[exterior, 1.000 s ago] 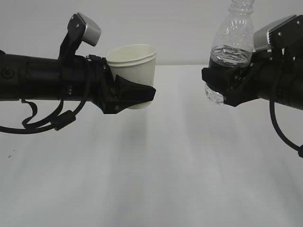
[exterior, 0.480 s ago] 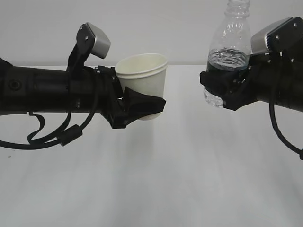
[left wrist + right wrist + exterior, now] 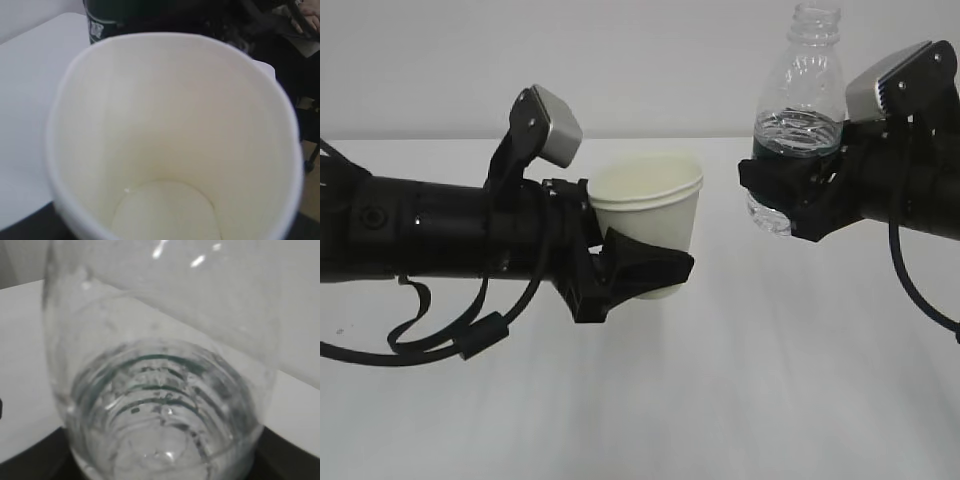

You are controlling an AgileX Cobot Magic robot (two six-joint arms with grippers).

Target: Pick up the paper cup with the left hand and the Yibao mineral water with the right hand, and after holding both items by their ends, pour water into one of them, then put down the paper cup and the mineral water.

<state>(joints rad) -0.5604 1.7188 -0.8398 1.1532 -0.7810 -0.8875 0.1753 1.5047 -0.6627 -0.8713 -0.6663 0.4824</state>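
The white paper cup (image 3: 650, 215) hangs above the table, upright with a slight tilt, my left gripper (image 3: 640, 272) shut on its lower part. Its cream inside (image 3: 165, 150) fills the left wrist view and holds nothing. To its right the clear Yibao mineral water bottle (image 3: 798, 110) is held upright and uncapped, with water in its lower half; my right gripper (image 3: 790, 195) is shut around its label band. The right wrist view looks down through the bottle (image 3: 160, 405) at the ribbed base. A gap separates cup and bottle.
A white table (image 3: 750, 380) lies under both arms, against a plain pale wall (image 3: 640, 60). Loose black cables (image 3: 450, 335) droop beneath the left arm. In the left wrist view the bottle's dark green label (image 3: 100, 22) shows beyond the cup's rim.
The left arm has carried the cup to the right and lower, closer to the bottle. The right arm with the bottle has shifted slightly left and down.
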